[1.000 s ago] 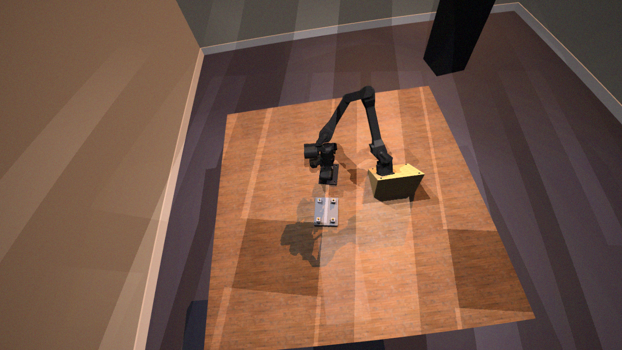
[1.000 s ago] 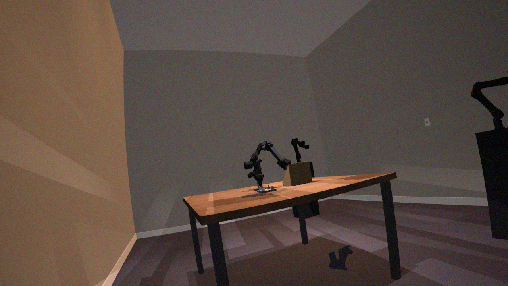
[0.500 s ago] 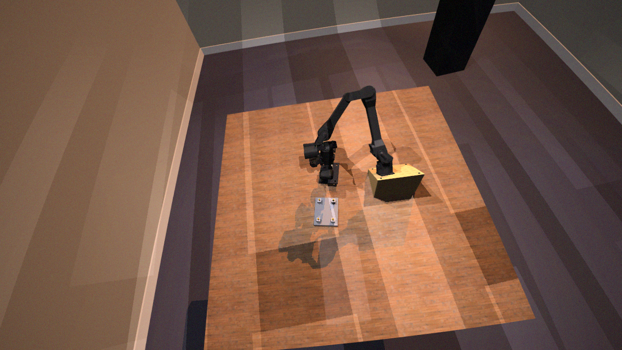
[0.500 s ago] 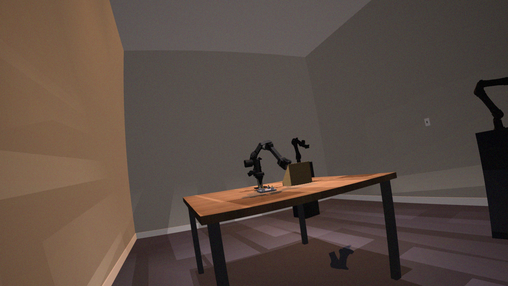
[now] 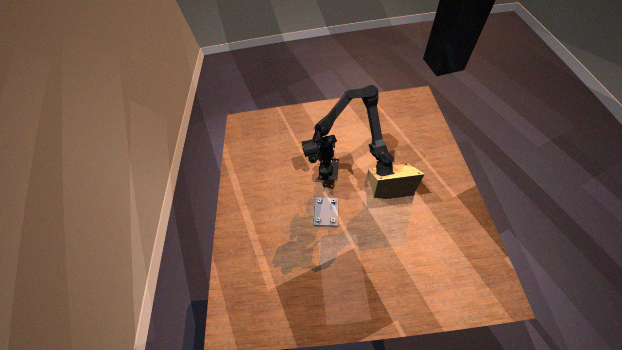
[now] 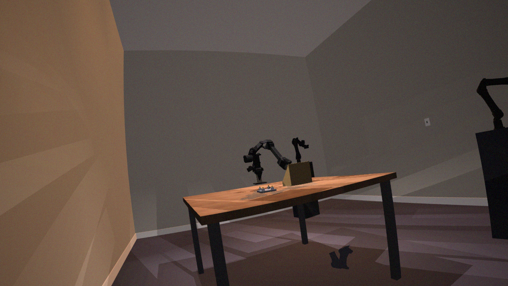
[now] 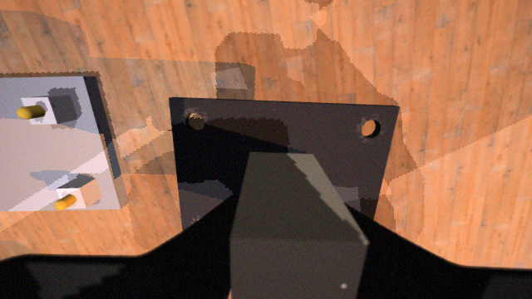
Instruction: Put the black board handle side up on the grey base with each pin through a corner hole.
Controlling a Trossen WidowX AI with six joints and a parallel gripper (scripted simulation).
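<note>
board: the black board (image 5: 334, 172) (image 6: 259, 183) (image 7: 324, 124) hangs just above the desk (image 5: 413, 283) (image 6: 301, 197), beside the base and not over it, roughly level, handle side up.
jaws: part open, closed in on the square handle (image 7: 291, 199) from both sides; the handle's width keeps them from shutting further.
why the handle: it rises from the middle region of the board, so a hold there likely balances the weight and leaves the corners free for the pins.
base: the grey base (image 5: 326, 211) (image 6: 266, 190) (image 7: 41, 145) sits flat on the desk, posts up, ready to take the board from above.
pins: the two gold pins in the wrist view, one (image 7: 29, 112) near the top and one (image 7: 65, 202) lower down, stand bare on their posts; the board has to come down over them.
holes: the far corner hole (image 7: 370, 129) shows wood through it; the near corners are partly or wholly hidden by the jaws and handle.
arm: the black arm (image 5: 374, 117) (image 6: 275, 151) arches over from its yellow block (image 5: 396, 187) (image 6: 300, 174), likely to point the jaws downward.
step: carrying seems next, high enough to pass the pin tips, then lining up all four corners before lowering.
risk: a small twist in the grip could leave one corner perched on a pin.
</note>
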